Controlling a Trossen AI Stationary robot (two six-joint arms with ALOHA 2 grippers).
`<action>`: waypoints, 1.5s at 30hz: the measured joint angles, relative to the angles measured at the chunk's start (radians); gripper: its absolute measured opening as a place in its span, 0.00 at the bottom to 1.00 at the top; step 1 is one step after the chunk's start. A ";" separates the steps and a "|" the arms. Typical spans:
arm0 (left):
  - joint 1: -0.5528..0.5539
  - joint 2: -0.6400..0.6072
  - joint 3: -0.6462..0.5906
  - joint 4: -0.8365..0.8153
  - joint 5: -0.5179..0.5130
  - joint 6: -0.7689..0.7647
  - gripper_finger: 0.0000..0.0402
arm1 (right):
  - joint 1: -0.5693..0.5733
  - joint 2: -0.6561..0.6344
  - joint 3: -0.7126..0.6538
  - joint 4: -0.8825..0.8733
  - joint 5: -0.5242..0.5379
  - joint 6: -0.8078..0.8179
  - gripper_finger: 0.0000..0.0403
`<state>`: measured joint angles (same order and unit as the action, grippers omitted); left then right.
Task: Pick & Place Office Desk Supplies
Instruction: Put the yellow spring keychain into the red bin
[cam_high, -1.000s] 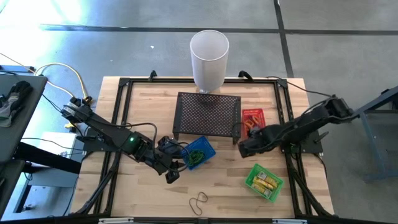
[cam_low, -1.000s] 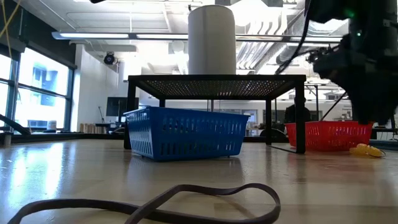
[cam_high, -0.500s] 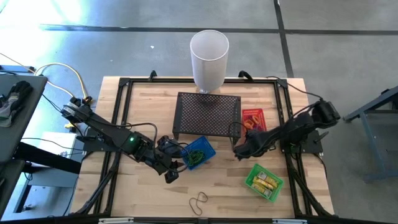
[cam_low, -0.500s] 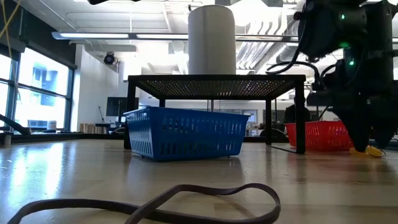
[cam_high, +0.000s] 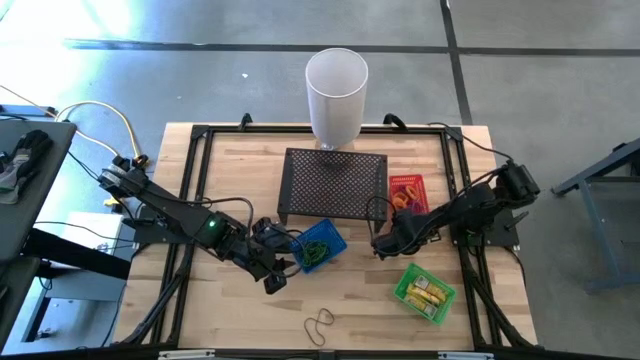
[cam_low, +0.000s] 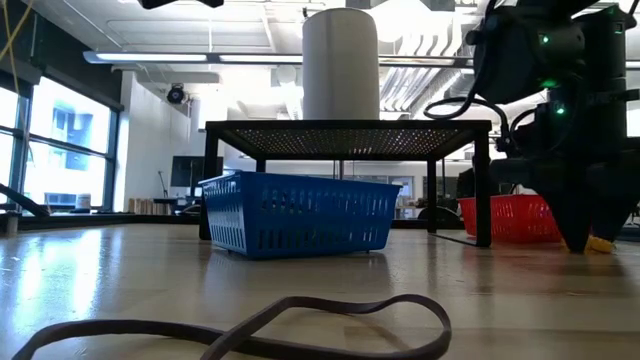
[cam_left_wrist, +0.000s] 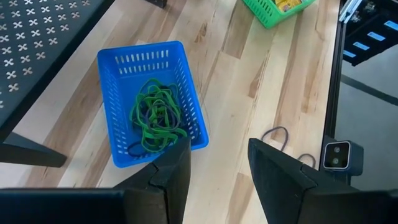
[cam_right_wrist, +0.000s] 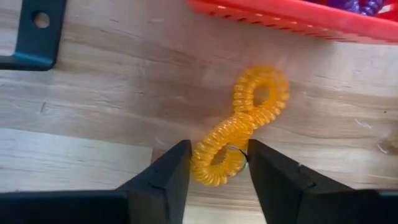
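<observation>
While both dark arms are being seen from above on the pale wooden worktop (cam_high: 230, 320), the right gripper (cam_high: 381, 246) is being held low beside the black perforated mesh stand (cam_high: 333, 184), near the small red plastic basket (cam_high: 407, 190) and behind the green plastic basket (cam_high: 424, 292) holding small yellow rectangular pieces (cam_high: 428, 291). The left gripper (cam_high: 275, 280) is being held just beside the blue plastic basket (cam_high: 318, 244), in which green band loops (cam_high: 316, 250) are lying. A dark thin rubber band (cam_high: 319, 323) is lying alone near the worktop's front edge, and a tall white cylinder (cam_high: 336, 95) is standing behind the stand.

From table height, the dark band is being seen stretched across the foreground, the blue basket in front of the stand, and the right arm reaching down to the worktop in front of the red basket, with a bit of yellow showing at its tip.

Through the left wrist camera, the left fingers (cam_left_wrist: 171, 171) are being held apart with nothing between them, above bare wood beside the blue basket's tangle of green and purple loops; the dark band is lying farther off.

Through the right wrist camera, the right fingers (cam_right_wrist: 168, 177) are being set on either side of one end of an orange-yellow coiled loop twisted into a figure eight (cam_right_wrist: 242, 121), lying on the wood just beside the red basket's rim. Whether the coil is already being squeezed cannot be told.
</observation>
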<state>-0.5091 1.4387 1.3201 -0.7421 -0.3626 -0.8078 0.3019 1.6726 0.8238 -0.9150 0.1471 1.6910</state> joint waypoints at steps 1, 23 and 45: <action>0.000 0.000 0.000 -0.002 0.000 0.000 0.39 | 0.000 0.000 0.000 0.002 -0.001 -0.002 0.36; 0.041 -0.001 0.000 -0.015 0.000 0.060 0.39 | 0.162 -0.263 0.007 -0.077 -0.044 0.044 0.03; 0.056 -0.001 0.000 -0.013 0.058 0.007 0.39 | -0.188 -0.499 0.019 -0.179 0.270 -0.339 0.03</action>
<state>-0.4533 1.4380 1.3201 -0.7555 -0.3050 -0.8005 0.1139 1.1736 0.8424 -1.0938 0.4169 1.3519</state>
